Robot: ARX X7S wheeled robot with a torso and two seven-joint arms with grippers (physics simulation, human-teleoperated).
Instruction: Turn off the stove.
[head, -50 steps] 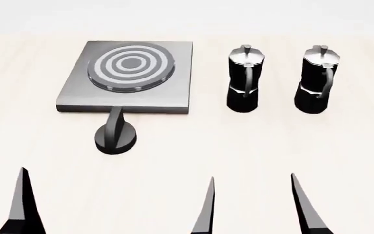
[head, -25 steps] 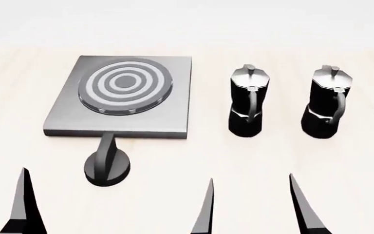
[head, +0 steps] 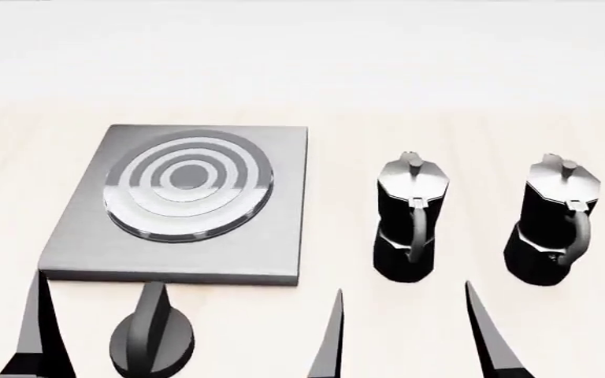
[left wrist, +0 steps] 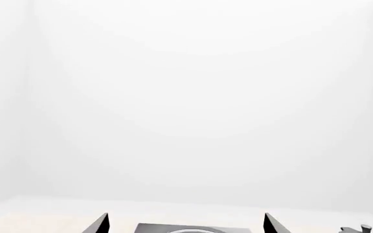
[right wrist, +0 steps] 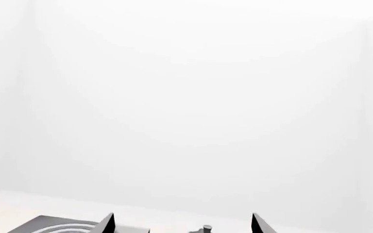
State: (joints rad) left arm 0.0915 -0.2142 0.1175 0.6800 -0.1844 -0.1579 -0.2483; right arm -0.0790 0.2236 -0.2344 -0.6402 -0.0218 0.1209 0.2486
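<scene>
The stove [head: 76, 256] is a flat grey square plate with a ringed round burner [head: 189, 185], left of centre in the head view. Its round black knob [head: 152, 340] sits on the table just in front of the plate, its raised bar pointing towards the plate. My left gripper [left wrist: 185, 224] is open, and the stove's far edge [left wrist: 154, 228] shows between its fingers. One left finger [head: 38, 331] stands left of the knob, apart from it. My right gripper [head: 406, 315] is open and empty in front of the nearer moka pot [head: 413, 216].
A second moka pot [head: 557, 220] stands to the right of the first. In the right wrist view [right wrist: 183, 224] a pot's lid knob [right wrist: 207, 228] shows between the fingers, with the stove [right wrist: 50, 225] to one side. The table is pale wood with a white wall behind.
The head view has moved forward: the stove, knob and both pots have slid down the view and look larger. The fingers keep their places in the view.
</scene>
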